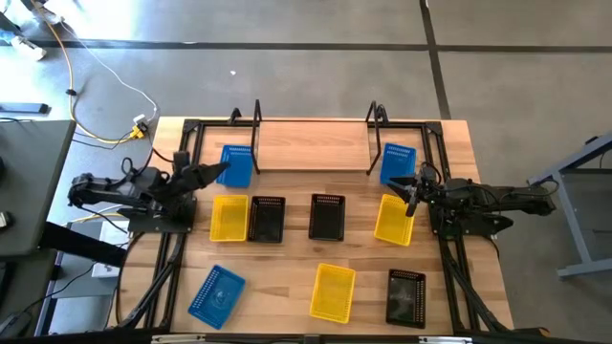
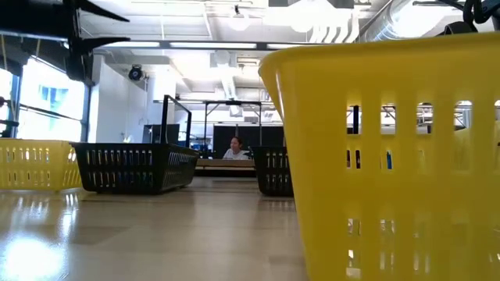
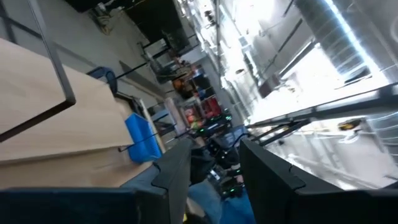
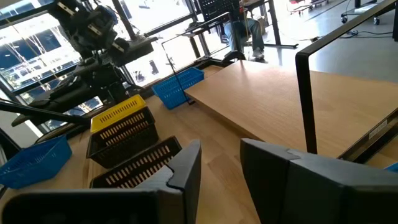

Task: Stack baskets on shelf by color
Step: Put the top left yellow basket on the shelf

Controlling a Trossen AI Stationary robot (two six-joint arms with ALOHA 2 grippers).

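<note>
The shelf [image 1: 311,145] stands at the table's far edge with nothing on it. Nine baskets lie on the table. One blue basket [image 1: 236,164] sits by the shelf's left upright and another blue basket [image 1: 398,162] by its right upright. In the middle row are a yellow basket [image 1: 229,218], two black baskets [image 1: 267,219] [image 1: 327,216] and a tilted yellow basket [image 1: 394,220]. My left gripper [image 1: 222,172] is open, raised over the left blue basket's left edge. My right gripper [image 1: 411,196] is open, above the gap between the right blue and yellow baskets. Both hold nothing.
Near the front edge lie a blue basket [image 1: 217,294], a yellow basket [image 1: 333,291] and a black basket [image 1: 406,297]. Black frame rails [image 1: 172,258] run along both table sides. A person [image 2: 234,148] sits far behind the table.
</note>
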